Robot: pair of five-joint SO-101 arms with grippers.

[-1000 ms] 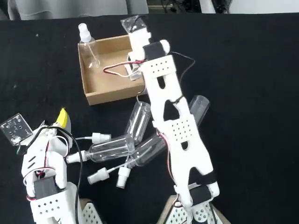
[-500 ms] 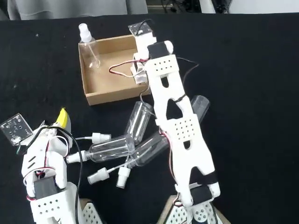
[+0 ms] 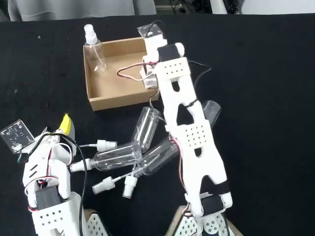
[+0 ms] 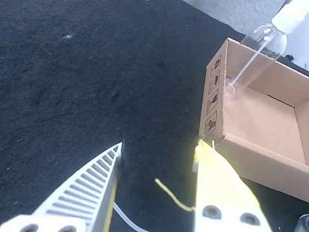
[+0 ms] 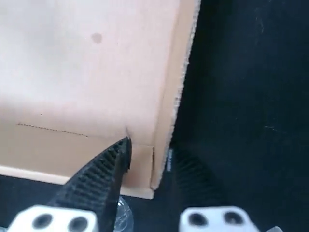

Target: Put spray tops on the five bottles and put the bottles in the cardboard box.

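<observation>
The cardboard box (image 3: 118, 102) lies at the back left of the black table. One clear bottle with a white spray top (image 3: 92, 45) leans in its far left corner, and it also appears in the left wrist view (image 4: 263, 41). My right gripper (image 3: 146, 73) is at the box's right wall (image 5: 164, 96); it (image 5: 148, 149) is closing, one finger inside the wall and one outside. Several capless bottles (image 3: 118, 155) lie in a heap in front of the box among loose spray tops (image 3: 106, 145). My left gripper (image 4: 157, 150) hangs open and holds nothing, low at the front left (image 3: 61, 129).
Another capless bottle (image 3: 211, 112) lies partly under the right arm. Loose spray tops (image 3: 129, 187) with thin dip tubes lie near the table's front. A yellow thread (image 4: 171, 195) lies between the left fingers. Bare black table stretches to the right and far left.
The right arm has swung a little to the right, from over the box's inside to its right wall. The left arm has not moved.
</observation>
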